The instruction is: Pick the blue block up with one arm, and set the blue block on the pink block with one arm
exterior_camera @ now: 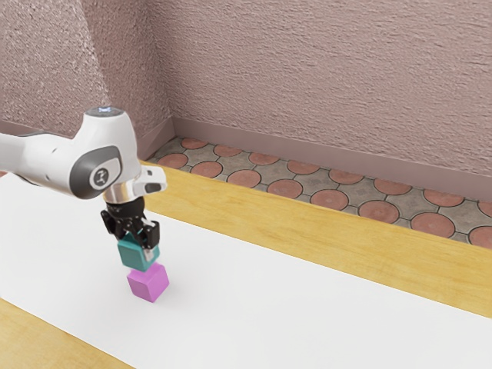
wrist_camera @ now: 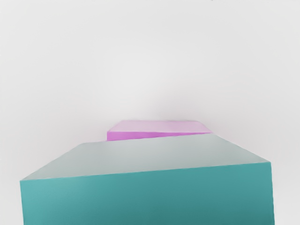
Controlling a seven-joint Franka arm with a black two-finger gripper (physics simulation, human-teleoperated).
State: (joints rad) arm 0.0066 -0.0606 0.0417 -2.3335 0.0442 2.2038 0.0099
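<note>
The black tool [exterior_camera: 137,240] clamps the blue block [exterior_camera: 139,255] between both fingers, holding it directly over the pink block [exterior_camera: 147,283] on the white surface [exterior_camera: 269,307]; whether the blocks touch is unclear.

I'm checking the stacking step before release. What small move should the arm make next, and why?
Probably ease straight down a little. The fingers hold the blue block right above the pink block; whether the two touch, I cannot tell. In the wrist view the pink block shows just beyond the blue block, so alignment looks roughly right.
</note>
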